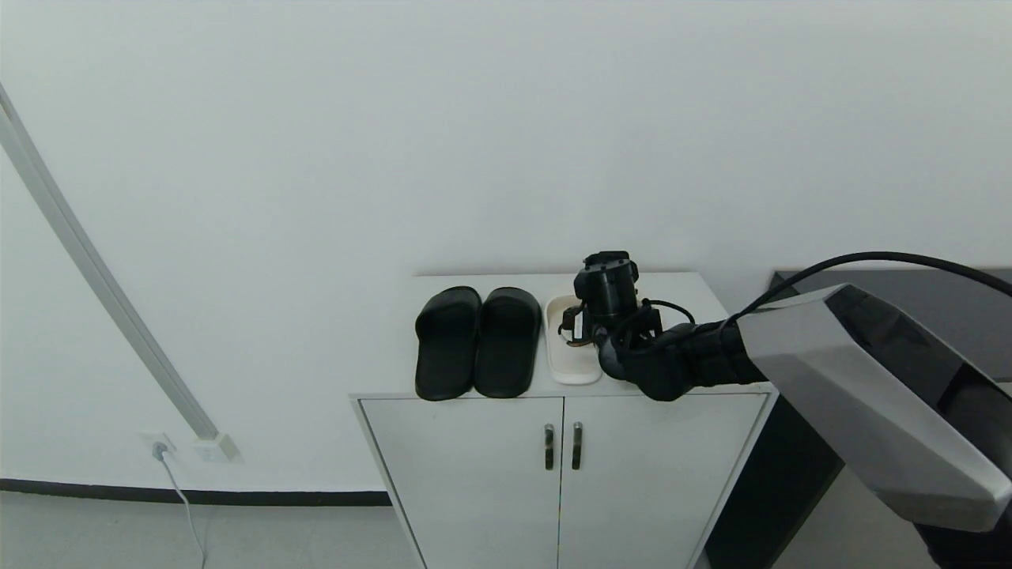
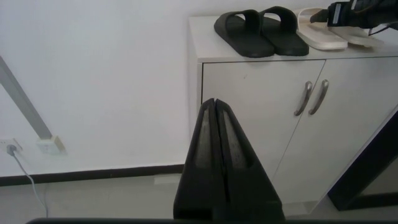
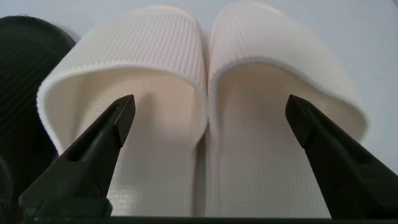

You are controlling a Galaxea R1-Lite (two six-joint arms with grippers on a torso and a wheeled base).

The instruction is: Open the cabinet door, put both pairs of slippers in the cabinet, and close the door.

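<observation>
A white cabinet stands against the wall with both doors shut and two handles at the middle. On its top lie a black pair of slippers and, to their right, a cream pair of slippers. My right gripper is open just over the cream pair, one finger over each slipper. In the head view the right gripper covers most of that pair. My left gripper is shut and empty, held back from the cabinet.
A dark table stands right of the cabinet. On the left wall are a slanted conduit and a socket with a cable near the floor. Open floor lies left of the cabinet.
</observation>
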